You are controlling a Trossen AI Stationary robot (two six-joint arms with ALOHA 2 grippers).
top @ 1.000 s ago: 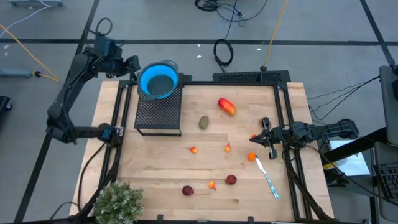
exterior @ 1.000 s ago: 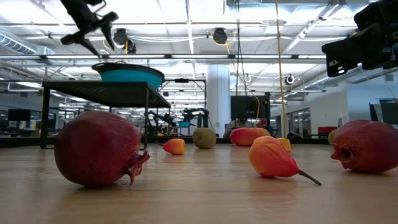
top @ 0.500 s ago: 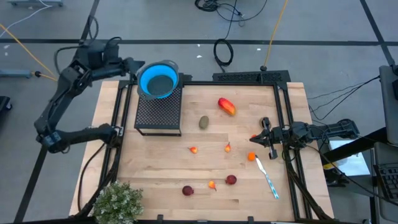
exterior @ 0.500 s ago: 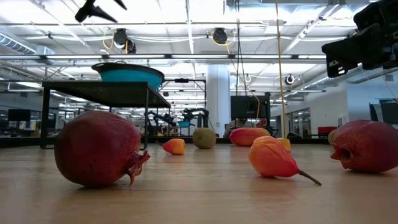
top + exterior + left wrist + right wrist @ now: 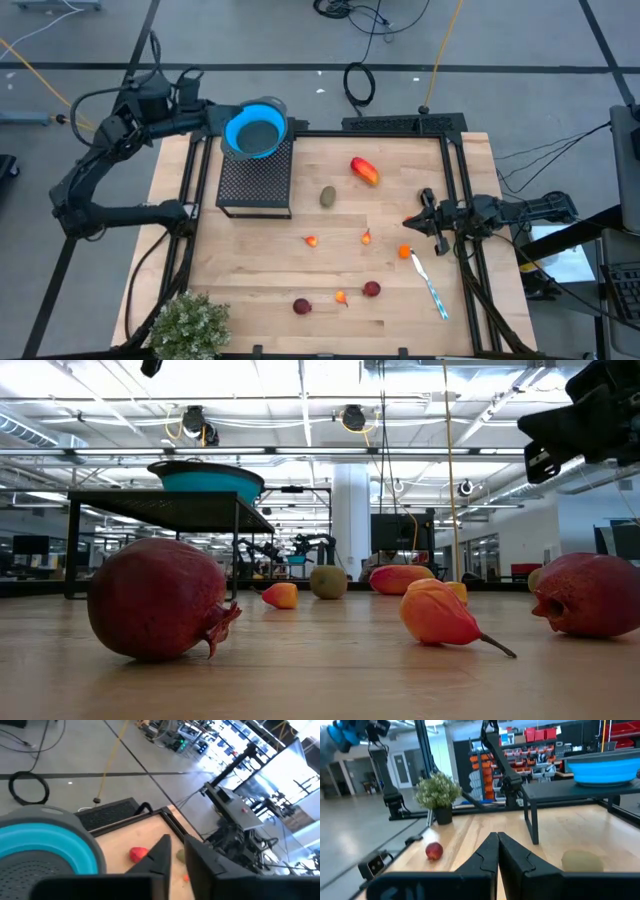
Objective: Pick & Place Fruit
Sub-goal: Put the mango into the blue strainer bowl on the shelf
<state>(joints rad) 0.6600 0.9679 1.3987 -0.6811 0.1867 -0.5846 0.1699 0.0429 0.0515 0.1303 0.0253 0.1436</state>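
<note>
Left gripper (image 5: 213, 118) just beside the bowl (image 5: 254, 131) – fingers slightly parted, empty, right gripper (image 5: 424, 222) clenched, empty – orange bit (image 5: 404, 252) near it on the bench (image 5: 330, 290)

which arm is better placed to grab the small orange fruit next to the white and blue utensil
Right. The right gripper sits just beside that orange fruit, while the left gripper is off by the blue bowl.

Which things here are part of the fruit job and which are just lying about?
Job: red-orange oblong, olive oval, two dark red balls, small orange bits, blue bowl on the black stand.
Lying about: plant, utensil.
</note>
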